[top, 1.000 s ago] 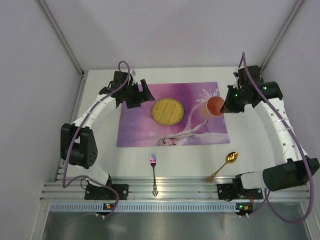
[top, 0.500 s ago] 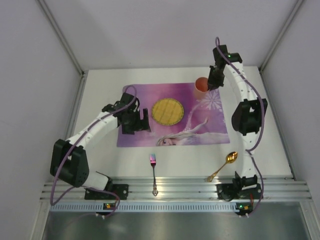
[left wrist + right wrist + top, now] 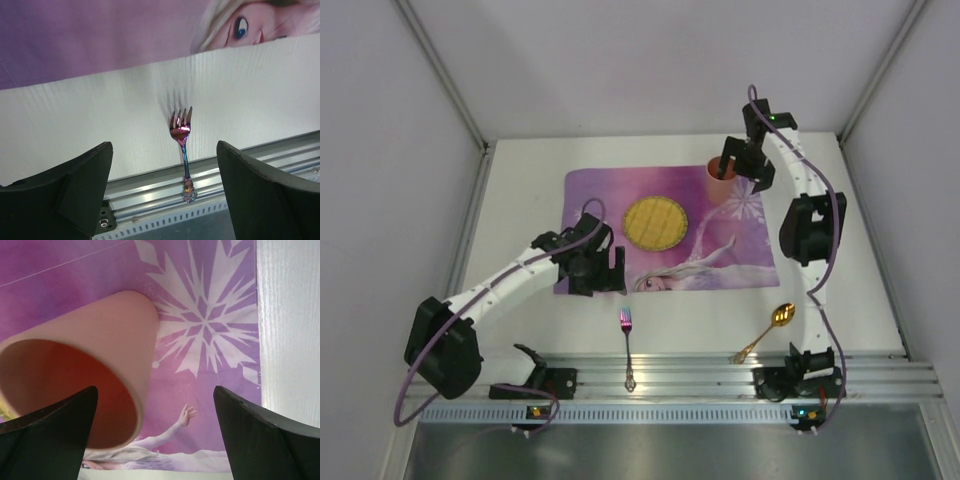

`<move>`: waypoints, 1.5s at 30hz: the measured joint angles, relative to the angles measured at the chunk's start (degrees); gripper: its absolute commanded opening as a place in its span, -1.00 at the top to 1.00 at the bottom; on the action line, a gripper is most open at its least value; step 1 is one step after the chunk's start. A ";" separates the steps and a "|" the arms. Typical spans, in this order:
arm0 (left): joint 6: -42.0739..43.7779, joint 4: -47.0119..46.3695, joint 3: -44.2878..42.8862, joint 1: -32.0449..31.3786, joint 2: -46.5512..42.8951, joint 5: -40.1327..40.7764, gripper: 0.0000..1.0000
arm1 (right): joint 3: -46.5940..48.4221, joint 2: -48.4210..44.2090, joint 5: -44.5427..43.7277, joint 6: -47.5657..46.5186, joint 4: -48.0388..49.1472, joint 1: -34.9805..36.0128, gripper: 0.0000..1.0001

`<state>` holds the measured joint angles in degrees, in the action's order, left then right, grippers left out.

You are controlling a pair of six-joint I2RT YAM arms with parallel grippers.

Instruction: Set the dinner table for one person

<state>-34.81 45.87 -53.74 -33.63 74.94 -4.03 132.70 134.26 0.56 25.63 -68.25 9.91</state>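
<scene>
Your left arm [image 3: 505,285] sits low, with its elbow pushed out to the near left and the forearm running right and slightly far. Its wrist is pitched downward. The left gripper [image 3: 163,150] has its jaws spread wide and nothing between them. Your right arm [image 3: 802,195] is stretched nearly straight toward the far side, and its wrist bends left at the far end. The right gripper [image 3: 155,390] points down, jaws fully apart and gripping nothing.
</scene>
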 measured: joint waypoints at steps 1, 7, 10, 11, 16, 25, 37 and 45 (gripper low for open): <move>-0.39 0.04 0.61 -1.46 -0.07 0.35 -0.78 | -0.09 -0.33 0.37 0.04 0.13 0.07 -0.99; -3.23 0.72 2.97 -9.51 0.28 1.62 -0.72 | -2.71 -9.29 2.56 0.11 1.11 0.11 -1.00; -4.61 0.79 3.08 -12.68 1.03 2.43 -0.70 | -6.47 -18.03 3.15 0.11 1.95 0.11 -1.00; -5.01 0.76 3.13 -13.53 1.22 2.89 -0.69 | -8.90 -21.66 3.34 0.13 2.71 0.11 -0.99; -8.92 0.68 3.78 -21.16 3.34 5.42 -0.67 | -24.61 -39.80 3.91 0.09 5.79 0.15 -0.99; -17.57 -2.05 10.32 -26.91 6.34 7.93 -0.22 | -49.27 -51.45 4.07 -0.24 6.58 0.15 -1.00; -20.35 -5.92 8.22 -27.98 11.74 7.23 1.00 | -60.26 -65.24 4.39 -1.27 5.62 -0.11 -1.00; -16.81 1.14 -0.81 -26.32 15.21 12.92 1.00 | -75.82 -68.96 9.94 0.61 5.40 -1.20 -1.00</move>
<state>-51.62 47.00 -54.54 -59.94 90.15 8.88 56.88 65.30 10.50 26.24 -62.85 8.71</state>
